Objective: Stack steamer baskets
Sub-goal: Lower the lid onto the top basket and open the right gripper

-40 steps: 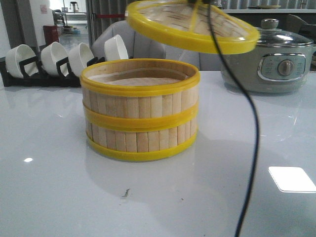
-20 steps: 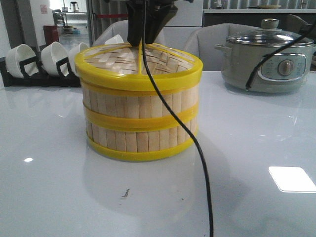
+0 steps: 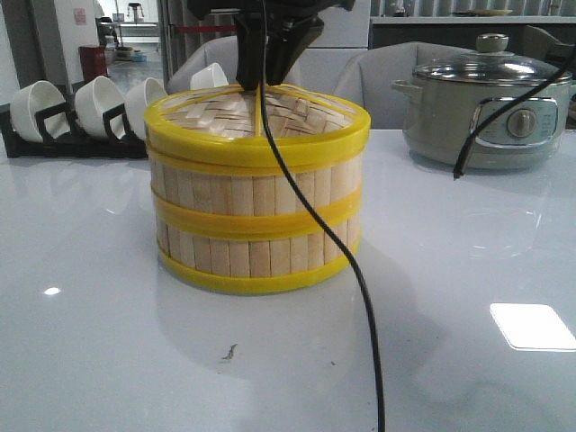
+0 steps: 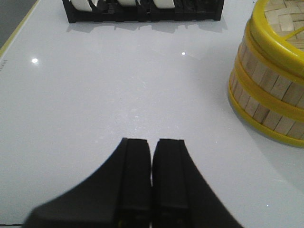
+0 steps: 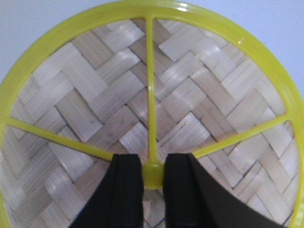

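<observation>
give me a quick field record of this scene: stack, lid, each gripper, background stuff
stack: two steamer baskets, one on the other, mid table
lid: woven lid sits on top of the stack
right gripper: right gripper, fingers closed on the lid's yellow knob
left gripper: left gripper shut, holding nothing, over bare table beside the stack
background: pot with glass lid behind at right; rack of white bowls behind at left

- The light is bright and even, coming from overhead.
- The glossy white table (image 3: 108,342) mirrors a rectangular lamp patch near its right side and a small bright spot at left.
- Soft, pale shadows spread on the table under the stacked steamer baskets (image 3: 256,211).
- The front view is slightly soft, and the background room is washed out.
- The left gripper (image 4: 152,180) is blurred up close, and the right gripper (image 5: 153,190) likewise.
</observation>
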Tool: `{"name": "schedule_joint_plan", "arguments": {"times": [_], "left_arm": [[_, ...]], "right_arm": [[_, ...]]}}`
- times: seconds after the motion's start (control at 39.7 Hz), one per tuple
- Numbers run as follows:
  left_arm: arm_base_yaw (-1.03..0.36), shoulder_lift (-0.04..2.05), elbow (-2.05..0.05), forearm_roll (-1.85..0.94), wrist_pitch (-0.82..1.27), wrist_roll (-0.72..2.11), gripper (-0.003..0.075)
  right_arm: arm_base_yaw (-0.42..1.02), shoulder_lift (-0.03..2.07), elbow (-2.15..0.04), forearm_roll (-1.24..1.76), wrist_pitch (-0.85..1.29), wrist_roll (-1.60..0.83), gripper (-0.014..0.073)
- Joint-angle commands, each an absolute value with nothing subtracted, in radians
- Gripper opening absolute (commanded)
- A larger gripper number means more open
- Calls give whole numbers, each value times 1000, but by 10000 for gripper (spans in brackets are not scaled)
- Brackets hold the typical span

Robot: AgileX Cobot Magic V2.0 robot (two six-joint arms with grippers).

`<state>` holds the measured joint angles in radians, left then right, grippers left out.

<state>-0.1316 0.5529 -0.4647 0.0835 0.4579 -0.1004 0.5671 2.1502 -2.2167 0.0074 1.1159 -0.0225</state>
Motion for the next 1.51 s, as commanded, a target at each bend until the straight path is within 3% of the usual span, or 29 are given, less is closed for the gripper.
{"name": "schedule_joint_plan", "arguments": {"times": [0.0,0.45,0.66,0.78,1.18,1.49], "left_arm": [[-137,554,-493,79,381,-107,84],[-137,554,-493,79,381,-107,84],[-137,554,-493,79,381,-107,85],[-137,554,-493,79,381,-107,85],[-137,554,-493,79,381,-107,85],[-137,554,-493,79,381,-107,84]], "right_arm": [[563,2090,-2253,0,1055,-19,29],[563,2092,-2253,0,1026,-19,45],[563,2092,-2253,0,1044,-19,276],[563,2092,-2253,0,1045,-19,360],[563,2076,-2253,0,1024,-19,354],[502,1924,-2197,-25,911,-19,354]]}}
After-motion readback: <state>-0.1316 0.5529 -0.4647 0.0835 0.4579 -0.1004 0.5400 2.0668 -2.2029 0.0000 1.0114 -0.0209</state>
